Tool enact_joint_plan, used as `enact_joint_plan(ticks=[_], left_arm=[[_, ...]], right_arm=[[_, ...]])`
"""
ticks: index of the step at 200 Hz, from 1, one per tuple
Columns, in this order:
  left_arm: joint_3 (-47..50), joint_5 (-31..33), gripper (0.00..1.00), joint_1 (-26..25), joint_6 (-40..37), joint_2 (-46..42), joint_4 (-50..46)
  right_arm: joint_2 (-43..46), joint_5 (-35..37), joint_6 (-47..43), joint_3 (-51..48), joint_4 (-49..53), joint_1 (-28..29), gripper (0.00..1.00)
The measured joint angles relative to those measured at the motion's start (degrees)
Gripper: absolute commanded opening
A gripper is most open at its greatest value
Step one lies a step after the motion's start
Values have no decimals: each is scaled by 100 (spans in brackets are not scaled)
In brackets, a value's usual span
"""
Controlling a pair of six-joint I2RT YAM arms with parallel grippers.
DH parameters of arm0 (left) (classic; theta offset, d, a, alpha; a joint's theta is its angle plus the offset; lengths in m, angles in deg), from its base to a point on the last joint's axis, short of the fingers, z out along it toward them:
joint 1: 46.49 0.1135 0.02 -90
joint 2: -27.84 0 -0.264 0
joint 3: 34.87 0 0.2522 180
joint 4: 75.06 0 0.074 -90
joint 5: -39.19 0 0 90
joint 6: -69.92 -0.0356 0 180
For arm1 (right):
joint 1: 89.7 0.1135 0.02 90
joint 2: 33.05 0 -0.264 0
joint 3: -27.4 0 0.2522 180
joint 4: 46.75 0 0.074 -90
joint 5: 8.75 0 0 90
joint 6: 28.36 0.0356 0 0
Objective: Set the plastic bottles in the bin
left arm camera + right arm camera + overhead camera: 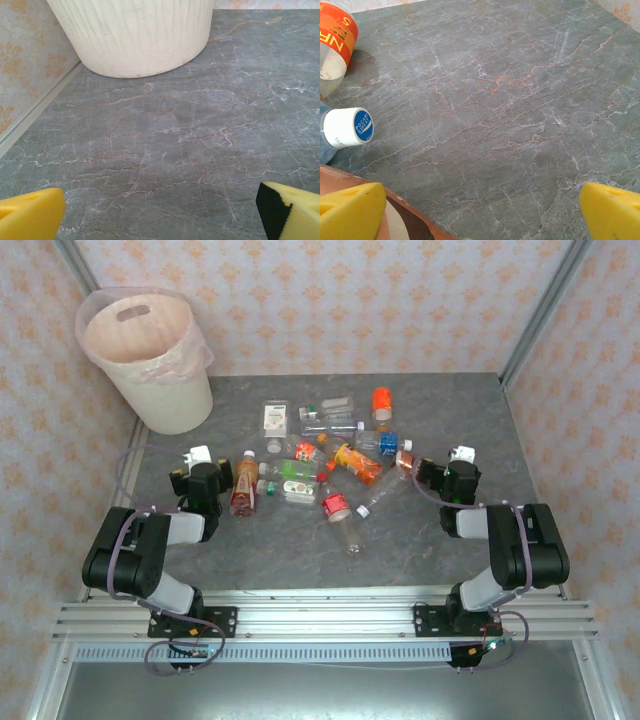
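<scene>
Yellow foam pads (30,215) of the left tool (160,217) sit at the bottom corners of the left wrist view, wide apart, with bare grey marbled bench (190,140) between them. The right tool (482,212) likewise has its pads (615,212) spread wide and grips nothing. Ahead of the left tool, the large round cream-white tapered bin (140,35) stands upright in the far-left corner of the bench, lined with a translucent pinkish bag (185,365) that folds over its rim. From above, the small clear plastic bottles (357,462) lie scattered across the middle of the bench, between the two tools and reaching toward the far edge. A brown-filled bottle with a white cap (244,485) lies just beside the left tool, on its right. A clear bottle with a red label (340,510) lies closest to the near edge. In the right wrist view, a clear bottle with an orange label (335,37) and a bottle with a white cap bearing a blue sticker (352,127) lie to the left of the right tool, near it but not touching.
</scene>
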State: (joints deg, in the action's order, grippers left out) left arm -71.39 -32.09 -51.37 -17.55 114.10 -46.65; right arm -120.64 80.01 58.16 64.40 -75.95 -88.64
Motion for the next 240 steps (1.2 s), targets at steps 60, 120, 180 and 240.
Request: enact_joint_plan(ticks=[60, 120, 180, 240], left_arm=[[0, 15, 100, 0, 0, 0, 13], [0, 15, 100, 0, 0, 0, 13], [0, 11, 100, 0, -2, -15, 11], [-494, -44, 100, -114, -68, -575, -1147]], right_arm=[[0, -2, 0, 0, 0, 0, 99], [0, -2, 0, 0, 0, -15, 99], [48, -2, 2, 4, 70, -15, 99], [1191, 334, 310, 562, 1355, -15, 99]])
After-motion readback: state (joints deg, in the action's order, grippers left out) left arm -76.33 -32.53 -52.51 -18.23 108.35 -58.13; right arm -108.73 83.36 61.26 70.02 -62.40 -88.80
